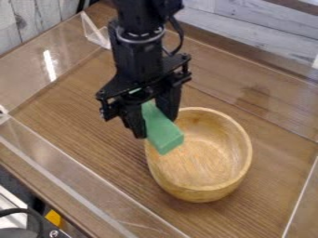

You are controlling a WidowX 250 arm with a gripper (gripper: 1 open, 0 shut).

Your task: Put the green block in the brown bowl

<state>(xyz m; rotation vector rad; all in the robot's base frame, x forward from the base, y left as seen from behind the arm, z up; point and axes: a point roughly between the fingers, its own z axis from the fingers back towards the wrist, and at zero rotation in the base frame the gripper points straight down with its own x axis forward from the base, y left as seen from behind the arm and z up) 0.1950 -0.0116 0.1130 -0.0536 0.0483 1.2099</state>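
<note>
The green block (162, 131) hangs tilted from my gripper (148, 112), which is shut on its upper end. Its lower end sits over the near-left rim of the brown bowl (214, 163), just inside the edge as seen from this view. The bowl is round, light wood with visible grain, and rests on the wooden table to the right of the arm. The black arm reaches straight down from the top of the frame. Nothing lies inside the bowl.
Clear plastic walls (50, 56) enclose the wooden table surface (87, 139) on the left, back and front. A white panel backs the scene at the top right. A dark edge with cables shows at the bottom left.
</note>
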